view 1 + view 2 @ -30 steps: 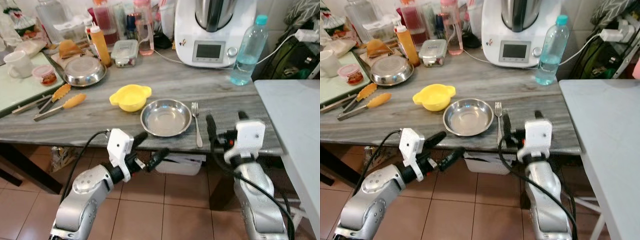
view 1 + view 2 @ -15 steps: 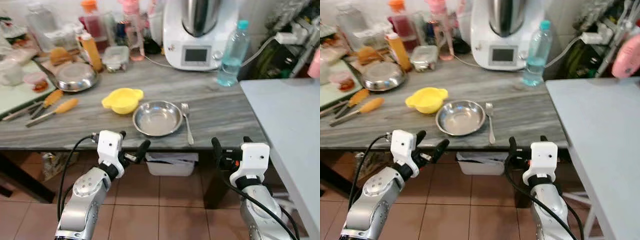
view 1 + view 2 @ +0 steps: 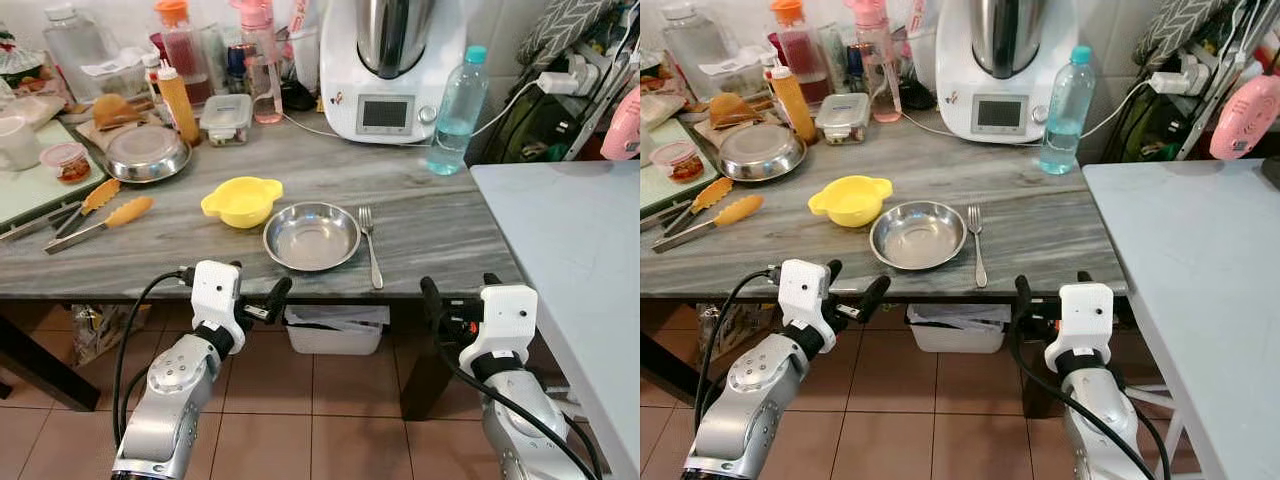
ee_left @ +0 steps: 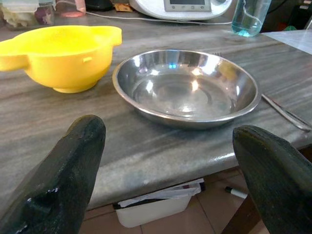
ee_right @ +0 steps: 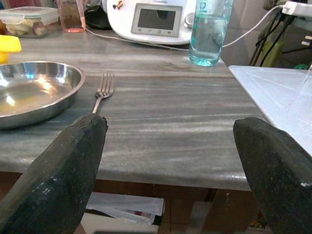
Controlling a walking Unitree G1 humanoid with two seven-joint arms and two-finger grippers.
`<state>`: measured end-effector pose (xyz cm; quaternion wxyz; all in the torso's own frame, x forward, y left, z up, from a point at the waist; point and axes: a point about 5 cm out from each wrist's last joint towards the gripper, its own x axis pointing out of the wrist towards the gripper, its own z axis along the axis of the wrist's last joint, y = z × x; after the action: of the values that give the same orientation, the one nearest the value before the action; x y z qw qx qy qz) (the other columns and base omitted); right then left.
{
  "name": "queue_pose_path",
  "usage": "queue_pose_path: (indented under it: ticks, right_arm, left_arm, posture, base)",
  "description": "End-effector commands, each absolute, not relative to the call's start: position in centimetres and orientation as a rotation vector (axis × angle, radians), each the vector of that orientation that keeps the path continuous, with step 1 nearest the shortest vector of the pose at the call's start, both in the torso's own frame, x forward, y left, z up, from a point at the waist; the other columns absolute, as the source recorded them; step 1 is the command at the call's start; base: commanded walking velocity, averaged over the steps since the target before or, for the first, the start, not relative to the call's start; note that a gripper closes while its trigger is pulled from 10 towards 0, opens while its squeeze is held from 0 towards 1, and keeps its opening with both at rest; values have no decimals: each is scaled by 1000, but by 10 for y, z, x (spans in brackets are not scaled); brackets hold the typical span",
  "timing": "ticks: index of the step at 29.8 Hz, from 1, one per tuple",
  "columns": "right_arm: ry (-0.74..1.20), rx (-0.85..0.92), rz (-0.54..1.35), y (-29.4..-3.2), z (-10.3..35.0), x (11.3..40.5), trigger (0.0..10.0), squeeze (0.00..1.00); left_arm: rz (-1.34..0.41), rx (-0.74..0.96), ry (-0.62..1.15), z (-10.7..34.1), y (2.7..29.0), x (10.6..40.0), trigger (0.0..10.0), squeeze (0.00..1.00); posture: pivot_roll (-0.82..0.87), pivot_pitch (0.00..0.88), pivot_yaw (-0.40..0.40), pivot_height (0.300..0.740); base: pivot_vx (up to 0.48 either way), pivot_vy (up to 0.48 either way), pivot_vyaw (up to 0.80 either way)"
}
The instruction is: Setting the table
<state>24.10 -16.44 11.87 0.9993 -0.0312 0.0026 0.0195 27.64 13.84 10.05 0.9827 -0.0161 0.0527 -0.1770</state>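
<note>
Progress looks good to me: steel plate (image 3: 311,235) sits near the table's (image 3: 440,215) front edge, fork (image 3: 369,240) just beside it on my right, yellow bowl (image 3: 240,199) touching or nearly touching its left rim; left gripper (image 3: 255,302) and right gripper (image 3: 458,296) are in front of the edge, fingers spread and empty; I judge a drink or spoon may remain.

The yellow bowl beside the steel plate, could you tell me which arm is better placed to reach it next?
Probably the left. The yellow bowl sits on the left of the steel plate, and the open left gripper is at the table edge nearer it. The right gripper is beyond the fork.
</note>
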Motion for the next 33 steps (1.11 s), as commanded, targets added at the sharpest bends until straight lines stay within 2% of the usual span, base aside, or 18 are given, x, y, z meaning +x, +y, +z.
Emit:
queue_pose_path:
  ticks: [1, 33]
  right_arm:
    - [-6, -57, 55, -162, 123, 240, 10000, 0]
    - [-10, -53, 59, -162, 125, 248, 10000, 0]
  left_arm:
    - [-336, -13, 110, 99, 139, 277, 10000, 0]
    - [-373, -1, 101, 101, 132, 282, 10000, 0]
  posture:
    - [-111, 27, 46, 740]
    - [-107, 12, 56, 740]
  base:
    - [-304, 0, 0]
    - [-322, 0, 0]
